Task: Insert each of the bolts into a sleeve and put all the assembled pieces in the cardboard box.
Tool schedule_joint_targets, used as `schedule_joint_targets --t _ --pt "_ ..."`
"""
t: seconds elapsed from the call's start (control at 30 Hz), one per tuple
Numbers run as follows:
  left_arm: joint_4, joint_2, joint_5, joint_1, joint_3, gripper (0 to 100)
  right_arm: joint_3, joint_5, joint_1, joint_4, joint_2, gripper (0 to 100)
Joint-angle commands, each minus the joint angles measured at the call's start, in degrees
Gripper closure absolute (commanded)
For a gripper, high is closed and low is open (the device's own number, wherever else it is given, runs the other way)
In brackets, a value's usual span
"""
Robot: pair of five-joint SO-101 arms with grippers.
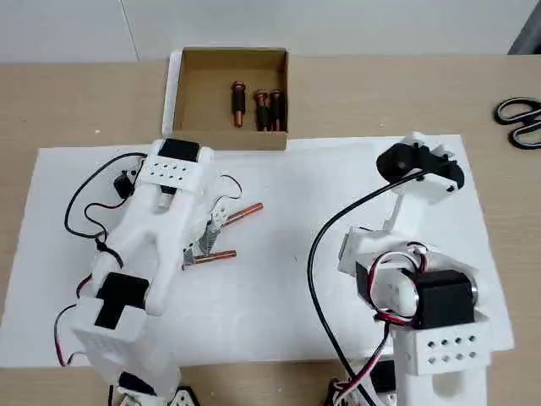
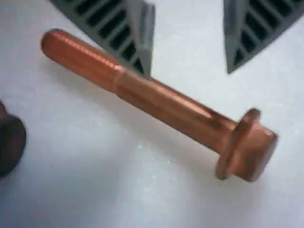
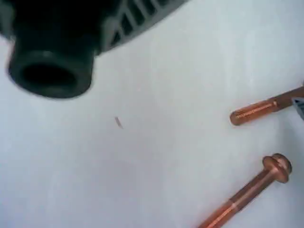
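Two copper bolts point(image 1: 243, 212) point(image 1: 213, 255) lie on the white sheet point(image 1: 279, 288) beside my left gripper point(image 1: 205, 239). In the left wrist view one bolt point(image 2: 156, 102) lies flat just below my open left gripper point(image 2: 190, 52), and one finger point(image 2: 135, 33) overlaps its smooth shank. My right gripper point(image 3: 71, 23) is shut on a black sleeve point(image 3: 50, 69), held above the sheet; both bolts point(image 3: 263, 108) point(image 3: 247, 194) lie farther off in that view. The cardboard box point(image 1: 188, 85) at the back holds three assembled pieces point(image 1: 258, 107).
A dark rounded object point(image 2: 9, 142) sits by the bolt at the edge of the left wrist view. Scissors point(image 1: 520, 121) lie on the wooden table at the far right. A black cable point(image 1: 317, 254) loops beside the right arm.
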Motion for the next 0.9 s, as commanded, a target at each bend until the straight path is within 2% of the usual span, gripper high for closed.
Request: schedule_joint_targets --t 0.0,0.27,0.57,0.87 --pt "0.8 -0.4 -0.4 -0.1 0.2 90 -0.3 -0.5 0.6 -1.4 -0.9 99.5" --pt "-3.9 -0.4 -0.4 -0.1 4.9 90 -0.3 -0.5 0.6 -1.4 -0.9 99.5" --pt "-7.0 -0.5 -0.4 -1.8 4.6 90 -0.3 -0.5 0.6 -1.3 -0.9 99.5" --pt "0.6 -1.0 -2.8 -2.0 -2.2 90 -0.3 -0.5 0.6 -1.3 -0.9 99.5"
